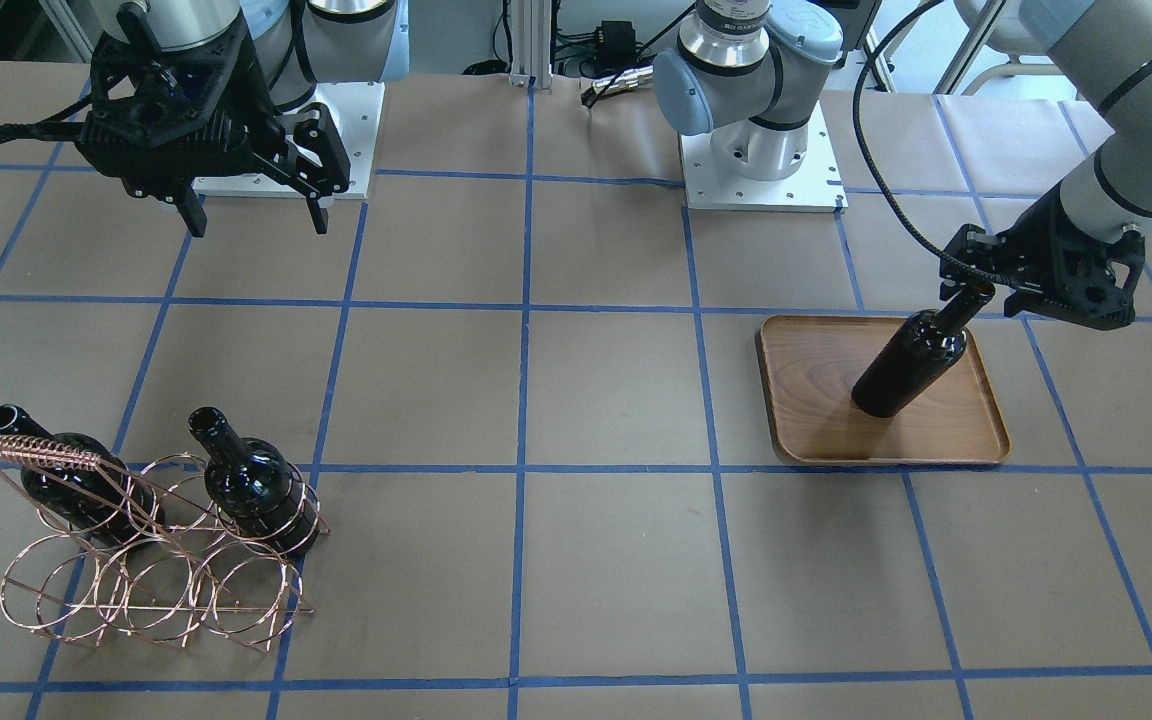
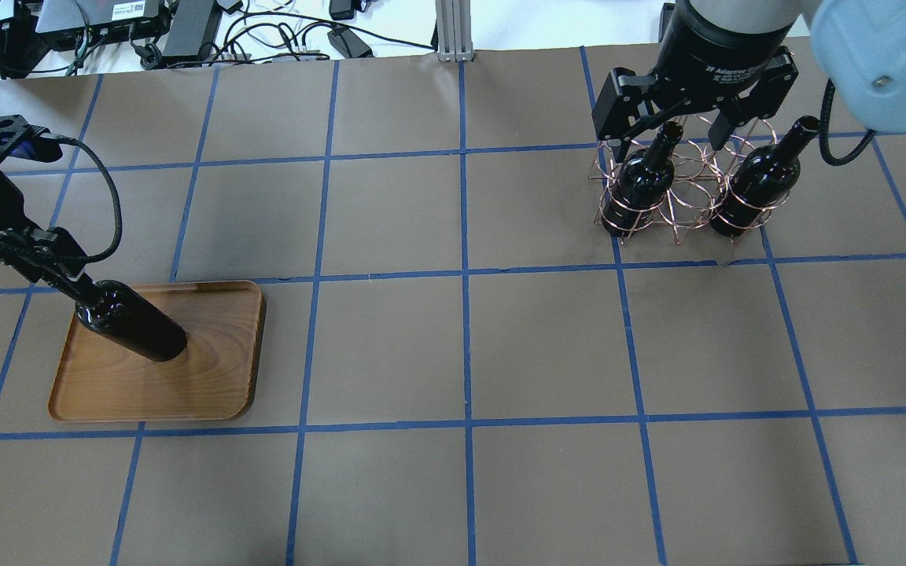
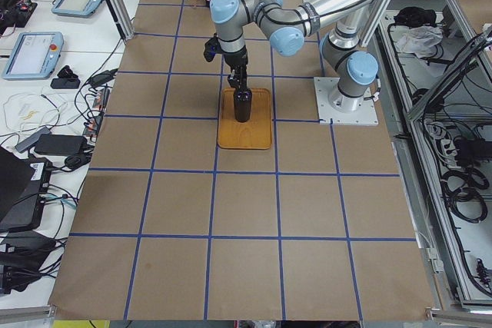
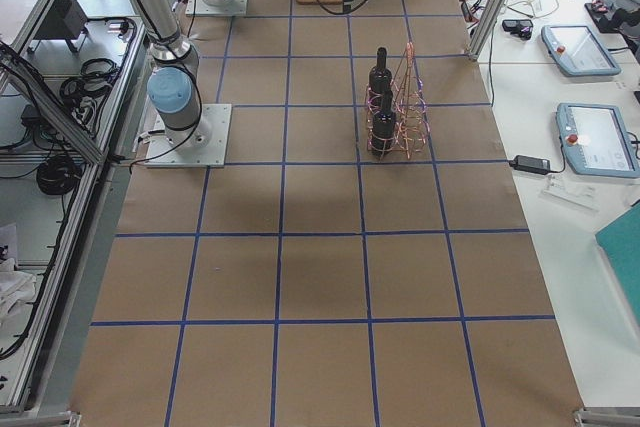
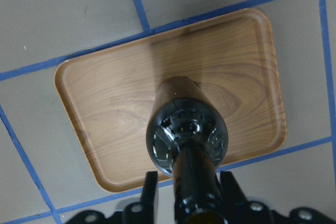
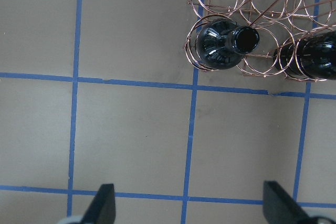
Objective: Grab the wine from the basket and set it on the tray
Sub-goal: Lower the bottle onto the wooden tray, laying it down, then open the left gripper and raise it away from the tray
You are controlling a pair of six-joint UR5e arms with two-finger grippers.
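A black wine bottle (image 1: 911,365) stands upright on the wooden tray (image 1: 946,440). My left gripper (image 1: 981,290) is opening around its neck from above. The left wrist view shows the bottle (image 5: 186,129) over the tray (image 5: 105,108), with a finger (image 5: 149,187) on either side of the neck. The copper wire basket (image 1: 156,570) holds two more bottles (image 1: 66,480) (image 1: 256,490); its middle slot is empty. My right gripper (image 1: 256,228) is open and empty, high up near its base. Its wrist view shows the basket (image 6: 252,3) far below.
The table is brown paper with a grid of blue tape lines. The two arm bases (image 1: 761,150) stand at the robot's edge. The tray and the basket sit at opposite ends of the table. Operator tablets (image 4: 575,47) lie on a side desk.
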